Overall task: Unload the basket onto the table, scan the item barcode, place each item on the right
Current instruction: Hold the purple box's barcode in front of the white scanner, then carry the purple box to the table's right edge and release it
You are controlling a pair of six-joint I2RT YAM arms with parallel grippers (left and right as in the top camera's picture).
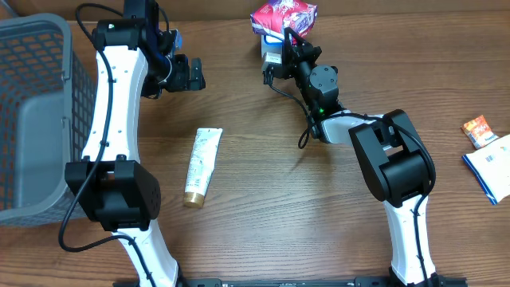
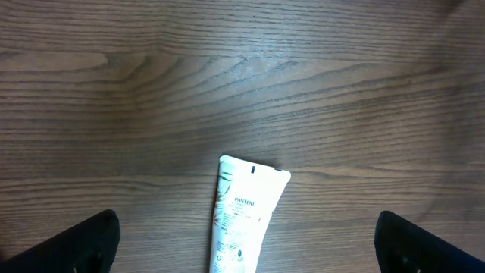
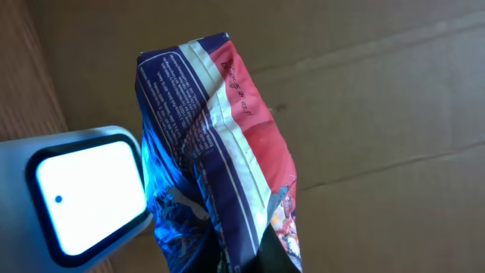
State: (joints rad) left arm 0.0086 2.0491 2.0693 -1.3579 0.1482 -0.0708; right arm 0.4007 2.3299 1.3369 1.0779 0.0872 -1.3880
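The right pincer (image 1: 284,37) is closed tight on a red, white and blue snack packet (image 3: 220,152), gripping it by its lower end. The packet rises crumpled straight out ahead of the pincer. Just to the left of the pincer in its wrist view stands the scanner (image 3: 87,197). Its window glows white, and it throws a blue cast on the near side of the packet, which sits very close to it; whether they touch I cannot tell.

The left pincer (image 1: 188,73) hangs above the surface (image 1: 279,199) with its fingers (image 2: 87,244) spread wide apart, holding nothing. Below and in front of it a white tube (image 2: 244,212) lies flat, its crimped end toward the pincer. Off to this pincer's outer side stands a grey basket (image 1: 36,48).
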